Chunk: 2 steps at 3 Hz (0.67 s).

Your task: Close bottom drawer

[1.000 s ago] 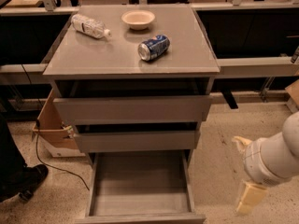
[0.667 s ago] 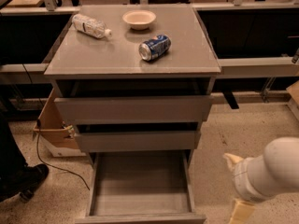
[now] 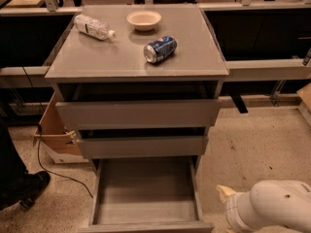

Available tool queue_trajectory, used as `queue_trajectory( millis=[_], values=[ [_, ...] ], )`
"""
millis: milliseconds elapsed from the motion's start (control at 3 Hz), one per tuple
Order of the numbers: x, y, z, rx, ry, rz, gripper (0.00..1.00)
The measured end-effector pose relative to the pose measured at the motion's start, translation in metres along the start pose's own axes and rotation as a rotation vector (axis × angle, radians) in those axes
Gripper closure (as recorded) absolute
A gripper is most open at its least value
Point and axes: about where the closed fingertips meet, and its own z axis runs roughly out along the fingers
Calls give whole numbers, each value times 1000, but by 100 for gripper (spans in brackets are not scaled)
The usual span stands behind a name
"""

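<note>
To shut the bottom drawer (image 3: 146, 193), pulled out below the bench's (image 3: 189, 57) front edge, bring the gripper, at the arm's end off the front right corner, fully open, squarely onto its front; push straight in.

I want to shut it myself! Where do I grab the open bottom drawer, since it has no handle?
Take the bottom drawer by the top edge of its flat front panel, coming from the front, or just press it flat: it has no handle and stands pulled out toward the camera. The gripper sits low, right of it.
</note>
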Motion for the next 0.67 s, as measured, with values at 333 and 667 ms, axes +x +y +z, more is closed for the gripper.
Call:
queue_trajectory(
  millis=[333, 667],
  values=[
    [-5, 19, 64, -37, -67, -7, 0],
    [-3, 20, 77, -47, -69, -4, 0]
  ],
)
